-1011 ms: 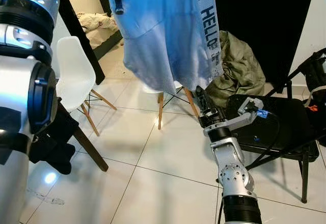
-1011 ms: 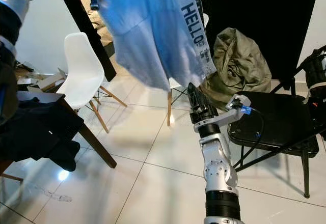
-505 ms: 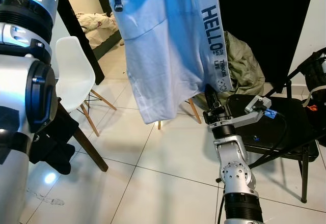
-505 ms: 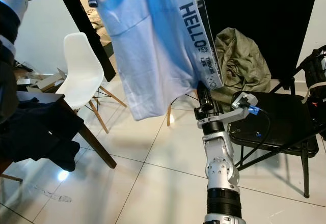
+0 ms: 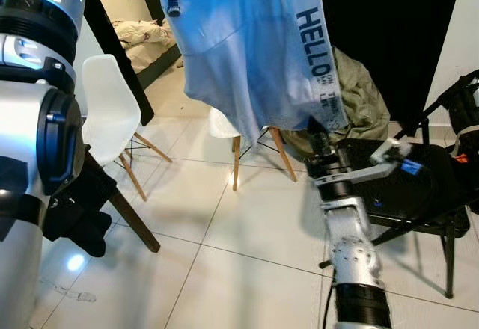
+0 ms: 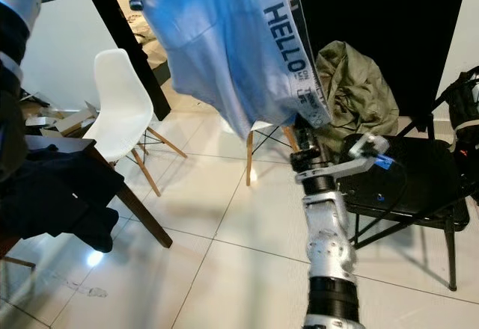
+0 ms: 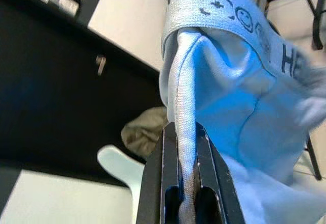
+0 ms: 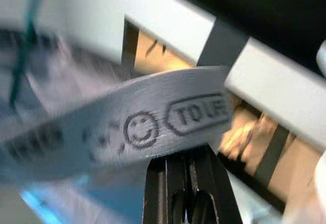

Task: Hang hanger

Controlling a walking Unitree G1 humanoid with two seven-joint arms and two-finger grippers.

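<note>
Left wrist view looks along the left gripper [image 7: 186,203], whose fingers [image 7: 159,183] are clamped on a fold of the light blue shirt [image 7: 229,96], just under its grey printed band [image 7: 224,10]. From the head views, the left arm [image 5: 34,120] rises close at the near left and holds the shirt high, top of frame; the hanger itself cannot be made out, so presumably it sits inside the garment above. Half a second ago the hem hung lower and fuller over the floor; now it has swung up and back, so the legs of the chair [image 5: 254,153] behind it show again. The right gripper [image 6: 303,146] has moved up and further right, and now sits against the band's lower end [image 6: 310,108], over the edge of the black chair [image 6: 419,172]; its fingers [image 8: 173,183] look closed together, the band crossing just beyond their tips, not gripped. The garment is swaying, so hanging looks some way off. Farther back stand a white chair [image 5: 105,112] and an olive heap [image 6: 352,90] against the dark wall.
</note>
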